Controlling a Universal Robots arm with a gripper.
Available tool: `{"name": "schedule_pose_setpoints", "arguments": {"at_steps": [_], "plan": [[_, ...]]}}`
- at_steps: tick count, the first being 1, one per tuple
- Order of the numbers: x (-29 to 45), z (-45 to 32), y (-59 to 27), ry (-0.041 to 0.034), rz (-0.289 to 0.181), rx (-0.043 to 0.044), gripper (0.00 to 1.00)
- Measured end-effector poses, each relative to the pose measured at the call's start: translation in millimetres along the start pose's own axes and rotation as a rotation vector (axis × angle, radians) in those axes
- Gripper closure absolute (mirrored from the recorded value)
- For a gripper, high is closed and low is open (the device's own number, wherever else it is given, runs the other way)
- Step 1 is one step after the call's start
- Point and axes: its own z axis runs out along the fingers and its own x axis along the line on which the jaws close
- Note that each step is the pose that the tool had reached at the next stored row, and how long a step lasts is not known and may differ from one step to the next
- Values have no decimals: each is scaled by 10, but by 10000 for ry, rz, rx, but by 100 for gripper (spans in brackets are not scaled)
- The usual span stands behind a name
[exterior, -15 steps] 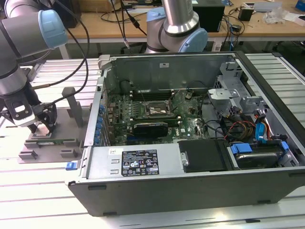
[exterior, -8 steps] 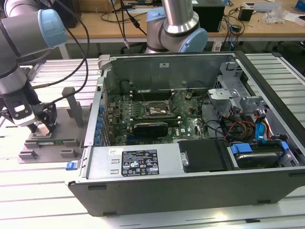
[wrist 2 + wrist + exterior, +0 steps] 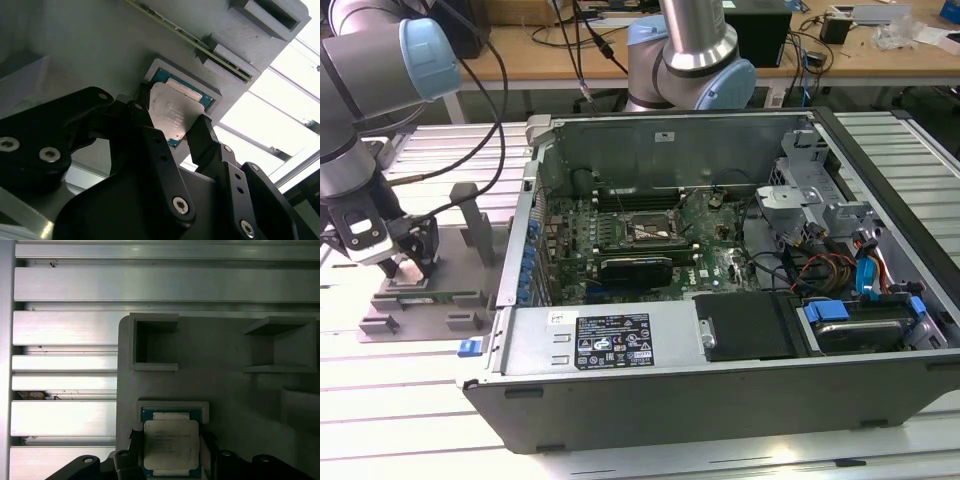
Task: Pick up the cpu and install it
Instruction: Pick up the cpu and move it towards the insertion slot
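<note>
Looking near first: you are getting one gripper [image 3: 175, 117] with two black fingers [image 3: 202, 135], and they are sitting against two opposite edges of the one cpu [image 3: 175, 107]. Jaws are standing only as far apart as the chip is wide, so they are gripping it. The cpu is still lying flat in its square recess in the one grey tray [image 3: 100, 45], silver lid facing up and green board showing round the rim.

The second wrist view is giving you one thin green-edged strip [image 3: 190, 40] lying in a tray slot just beyond the recess. The first wrist view is giving you two open box-shaped pockets [image 3: 150, 342] on the tray further out, then the slatted metal table [image 3: 65, 375] beside it.

The exterior view is placing all of that on its left, with the working arm [image 3: 370, 110] reaching down over the tray. One open computer case [image 3: 720, 400] is lying on the table just beside the tray, towards the exterior view's right, with one motherboard socket [image 3: 640, 230] showing inside. One second arm [image 3: 690, 50] is standing behind the case, so you are counting two arms in total.
</note>
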Motion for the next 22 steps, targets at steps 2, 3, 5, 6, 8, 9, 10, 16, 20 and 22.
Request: {"name": "schedule_pose_setpoints", "arguments": {"at_steps": [2, 3, 5, 6, 8, 9, 10, 16, 20, 22], "plan": [[0, -15, 0, 4, 0, 3, 46], [0, -31, 1, 2, 0, 1, 46], [-1, -67, 2, 1, 0, 1, 46], [-1, -89, 4, 0, 0, 0, 46], [-2, -111, 5, -2, 0, -1, 46], [-2, -112, 5, -3, 0, -2, 46], [-2, -112, 5, -2, 0, -1, 46], [0, -68, 2, 1, 0, 2, 46], [-1, -64, 3, 0, 0, 0, 46], [-1, -64, 2, 0, 0, 1, 46]]}}
